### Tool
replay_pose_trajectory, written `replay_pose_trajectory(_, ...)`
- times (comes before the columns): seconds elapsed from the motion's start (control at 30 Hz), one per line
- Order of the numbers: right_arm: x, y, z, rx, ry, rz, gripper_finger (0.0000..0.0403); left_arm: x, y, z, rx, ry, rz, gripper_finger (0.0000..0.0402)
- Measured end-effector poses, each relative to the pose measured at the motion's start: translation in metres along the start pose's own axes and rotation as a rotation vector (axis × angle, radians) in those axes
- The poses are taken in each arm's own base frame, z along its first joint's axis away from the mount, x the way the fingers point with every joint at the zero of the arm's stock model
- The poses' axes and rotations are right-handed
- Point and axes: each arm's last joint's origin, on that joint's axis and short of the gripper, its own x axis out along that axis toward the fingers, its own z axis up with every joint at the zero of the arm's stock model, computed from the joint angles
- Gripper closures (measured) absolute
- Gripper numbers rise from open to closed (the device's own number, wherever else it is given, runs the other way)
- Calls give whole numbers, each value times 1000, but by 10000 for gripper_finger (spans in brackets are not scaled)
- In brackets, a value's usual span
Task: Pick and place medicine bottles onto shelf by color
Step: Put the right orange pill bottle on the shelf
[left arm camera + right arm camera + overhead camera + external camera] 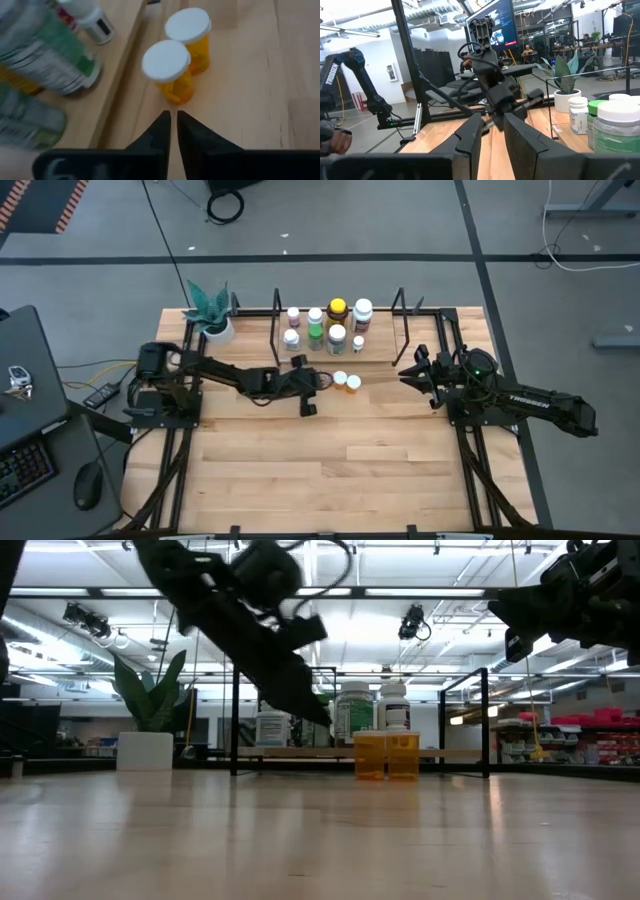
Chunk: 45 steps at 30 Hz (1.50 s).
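- About seven bottles [336, 333] are standing on the shelf [385, 358]; two orange bottles [346, 381] are waiting just in front.
- Left gripper [173, 125] is hovering beside them, nearly closed, empty.
- Right gripper [492, 132] is idling right of the shelf, narrowly parted, empty.

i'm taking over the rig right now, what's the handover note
Left gripper: jaws nearly shut, empty, just short of the two orange bottles.
Right gripper: narrow gap between the jaws, empty, parked at the table's right side beside the shelf.
Done: about seven bottles stand on the shelf between its wire ends.
Left: the two white-capped orange bottles stand side by side on the table just in front of the shelf; both have yet to go up.
The plant pot sits off the shelf's left end.
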Motion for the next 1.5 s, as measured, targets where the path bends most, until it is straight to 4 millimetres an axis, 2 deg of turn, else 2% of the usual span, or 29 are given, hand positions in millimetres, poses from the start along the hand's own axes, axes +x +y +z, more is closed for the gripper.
replay_pose_trajectory(0.33, 0, 0, 0, 0, 0, 1, 312, -67, 17, -38, -113, -162, 1, 381)
replay_pose_trajectory(0.7, 0, 0, 0, 0, 1, 1, 312, -119, 38, -59, -130, -403, 47, 382)
replay_pose_trajectory(1.0, 0, 0, 0, 4, 0, 0, 312, -145, 50, -95, -229, -622, 106, 388)
replay_pose_trajectory(1.2, 0, 0, 1, 90, -12, 5, 312, -158, 52, -112, -296, -721, 98, 392)
replay_pose_trajectory(1.5, -2, 5, 23, 82, -236, 0, 312, -172, 54, -124, -328, -766, 81, 394)
